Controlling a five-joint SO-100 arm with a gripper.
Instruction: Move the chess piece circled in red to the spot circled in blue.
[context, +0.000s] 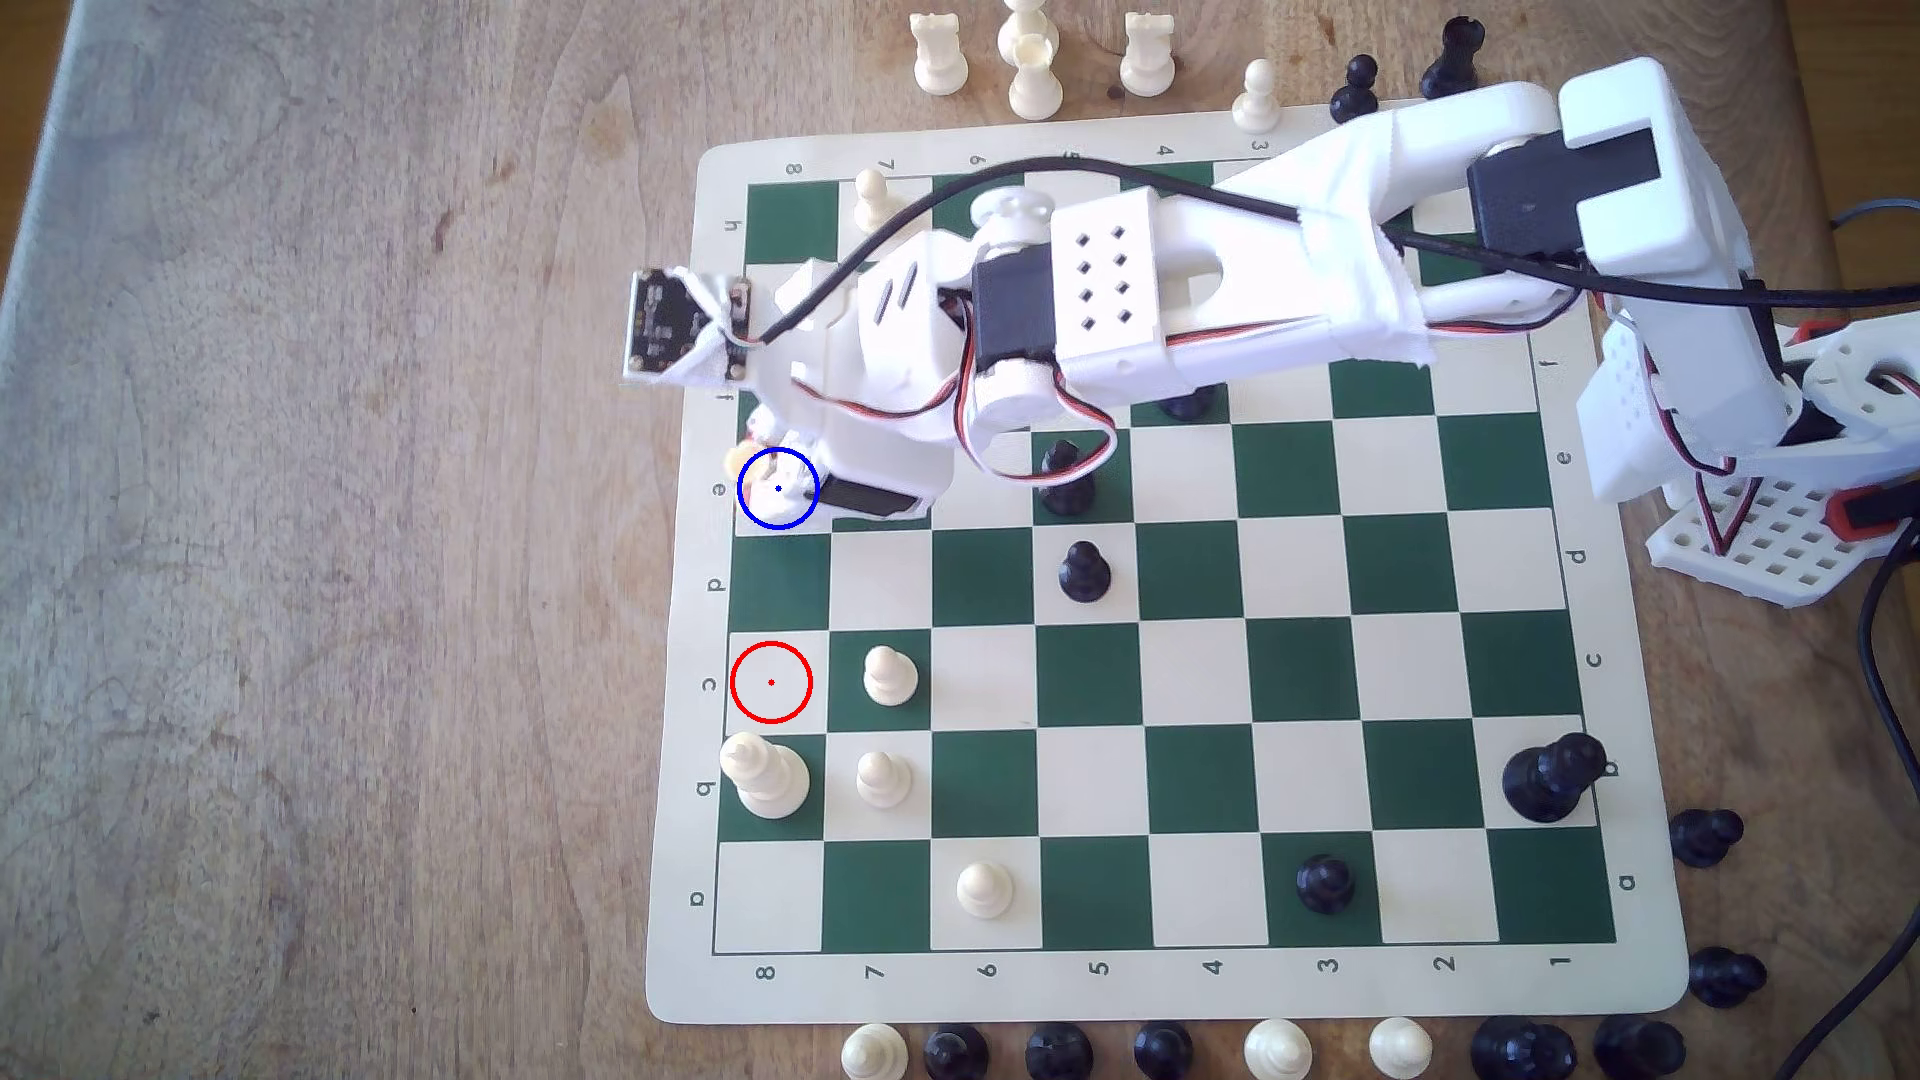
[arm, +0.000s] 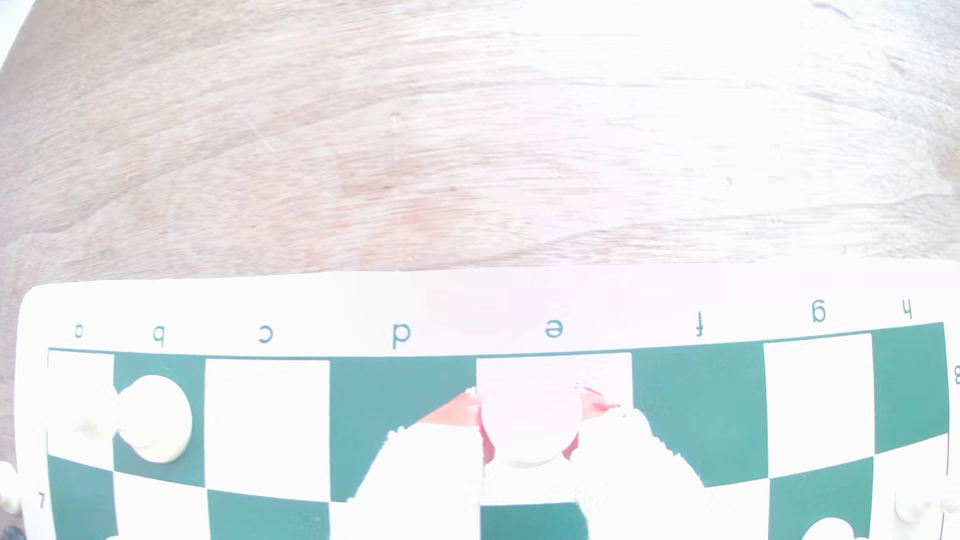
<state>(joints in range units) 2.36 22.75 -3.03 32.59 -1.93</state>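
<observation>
while the white printed gripper (context: 774, 467) hangs over the left edge column of the green-and-cream roll-up chess board (context: 1195, 987) in the exterior view, the cream-white plastic chess piece with the wide round base (arm: 530, 428) sits between its two jaws, directly over the cream square marked with the thin blue ring and centre dot (context: 778, 488), at mid-left of that frame. in the wrist view, heavily washed out, the piece's round outline lies on the cream square of file e by the board's border, with the jaws flanking it on both sides; they look closed on it, though the glare makes actual contact hard to confirm. the red-ringed cream square (context: 771, 682), lower in the same column, is bare. my judgement is that the carry is done and the placing step is in hand: whether the base already rests on the board cannot be told. the next move calls for settling it upright, parting the jaws gently, then lifting straight up so the piece is not tipped.
</observation>
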